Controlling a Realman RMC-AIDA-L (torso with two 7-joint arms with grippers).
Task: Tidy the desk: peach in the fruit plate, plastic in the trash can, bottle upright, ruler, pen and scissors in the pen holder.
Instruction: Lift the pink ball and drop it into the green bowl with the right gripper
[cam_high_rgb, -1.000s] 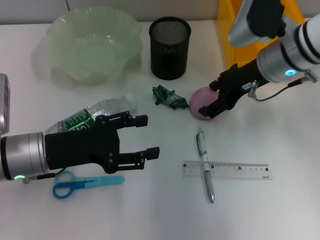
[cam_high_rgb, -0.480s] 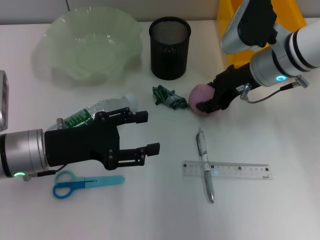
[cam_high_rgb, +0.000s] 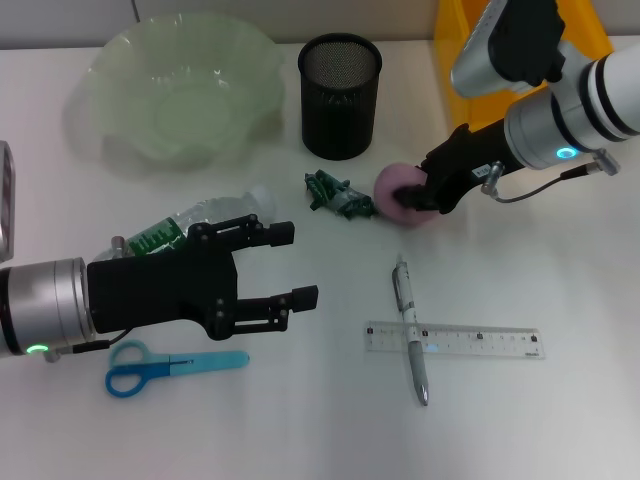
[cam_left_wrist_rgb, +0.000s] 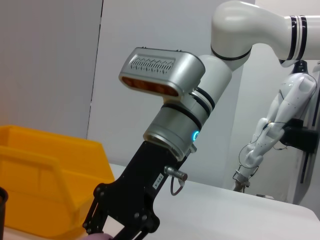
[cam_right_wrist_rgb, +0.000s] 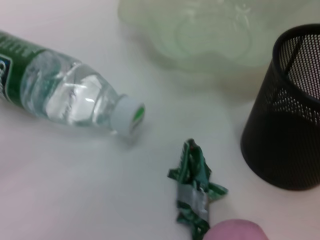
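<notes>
**Right gripper on the peach; left arm waiting over the bottle**

I read the right gripper (cam_high_rgb: 418, 195) as clamped on the peach (cam_high_rgb: 398, 195): its black fingers sit on either side of the fruit's right half, touching it. I cannot tell whether the peach rests on the desk (cam_high_rgb: 560, 420) or is just clear of it. It lies between the plastic wrapper (cam_high_rgb: 338, 195) and the yellow bin (cam_high_rgb: 455, 60), in front of and to the right of the pen holder (cam_high_rgb: 340, 95). My judgement: the peach goes first because it is nearest this arm, and the slanted approach from above suits a round fruit that would roll under a push.

The peach is dull pink, round and smooth, about half hidden by the fingers. In the right wrist view only a pink sliver shows at the frame edge, just beside the crumpled green wrapper.

The fruit plate (cam_high_rgb: 180, 90), a pale green wavy-rimmed bowl, sits at the far left, well apart from the peach, so the carry must pass over the wrapper and around or above the pen holder.

The left gripper (cam_high_rgb: 295, 265) hangs with fingers spread wide, gripping nothing, above the bottle (cam_high_rgb: 195, 225), which lies on its side, cap toward the wrapper. I take this as staging for the uprighting step.

Scissors (cam_high_rgb: 170, 366) lie near the left arm. The pen (cam_high_rgb: 411, 330) lies across the ruler (cam_high_rgb: 455, 340) at the front right.
</notes>
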